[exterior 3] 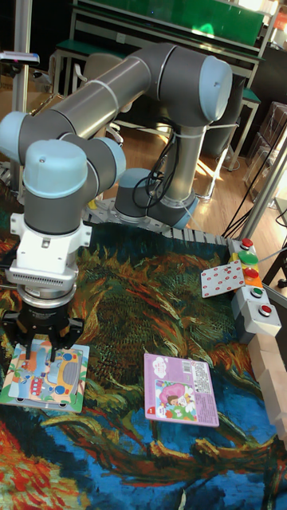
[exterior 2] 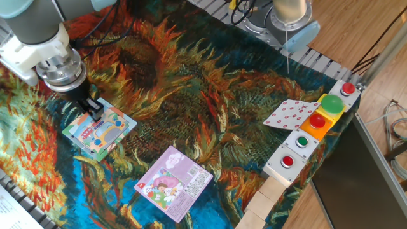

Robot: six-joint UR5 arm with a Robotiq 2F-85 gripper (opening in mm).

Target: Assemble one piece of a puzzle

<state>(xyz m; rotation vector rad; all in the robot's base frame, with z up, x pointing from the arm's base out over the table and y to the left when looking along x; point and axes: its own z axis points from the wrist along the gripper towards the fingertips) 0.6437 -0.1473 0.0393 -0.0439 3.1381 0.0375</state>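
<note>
The puzzle [exterior 2: 102, 131] is a square teal-edged board with a cartoon bus picture, lying flat on the painted cloth at the left; it also shows in the tall fixed view as the puzzle [exterior 3: 48, 376]. My gripper [exterior 2: 93, 109] hangs just over the board's far left corner, fingers pointing down. In the tall fixed view the gripper [exterior 3: 44, 347] has its two fingers shut with nothing between them. The piece does not show as a separate thing; I cannot tell it apart from the board's picture.
A purple-pink rectangular card [exterior 2: 173, 182] lies near the front middle. A red-and-white patterned card [exterior 2: 289, 114] leans by the button box [exterior 2: 313, 133] at the right edge. Wooden blocks [exterior 2: 264, 202] line the front right corner.
</note>
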